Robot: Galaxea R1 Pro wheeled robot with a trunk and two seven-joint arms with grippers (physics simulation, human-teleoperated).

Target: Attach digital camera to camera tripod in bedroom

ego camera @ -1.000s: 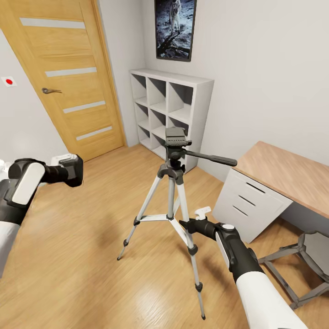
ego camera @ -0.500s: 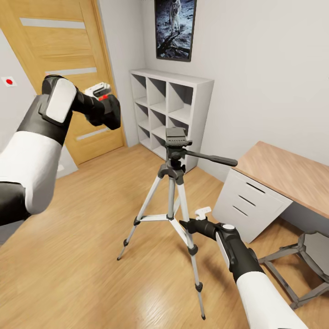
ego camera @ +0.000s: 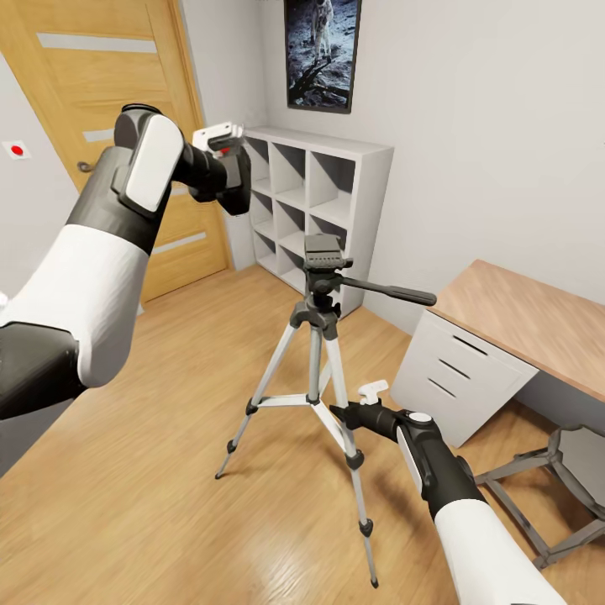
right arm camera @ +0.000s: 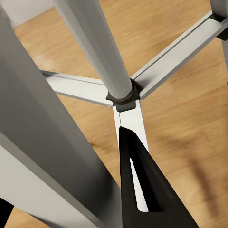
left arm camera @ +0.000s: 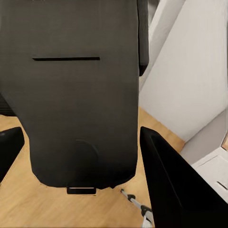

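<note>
Both jaws are closed on something. At upper left of the head view the left gripper (ego camera: 228, 168) is clamped on the digital camera (ego camera: 234, 181), a black boxy body with a small red mark on top, held high in front of the oak door (ego camera: 101, 92) and just left of the white cube shelf (ego camera: 323, 197). In the left wrist view the digital camera's dark flat face (left arm camera: 80, 90) sits between the two black fingers (left arm camera: 166, 180), one on each side.

Lower right of centre in the head view, the right gripper (ego camera: 346, 414) grips a silver leg of the camera tripod (ego camera: 315, 336) near its lower brace. The right wrist view looks along that leg, with one black finger (right arm camera: 142, 190) beside it and the tripod's centre column and spreader arms (right arm camera: 121, 92) over the wood floor.

The tripod stands upright at frame centre, its dark grey head plate (ego camera: 323, 249) bare and its pan handle (ego camera: 395, 292) pointing right. The camera is well apart from that plate, above and to its left.

An astronaut poster (ego camera: 322, 52) hangs at the top, a wood-topped desk (ego camera: 529, 323) with white drawers is at right, and a grey chair (ego camera: 563, 479) sits at lower right.
</note>
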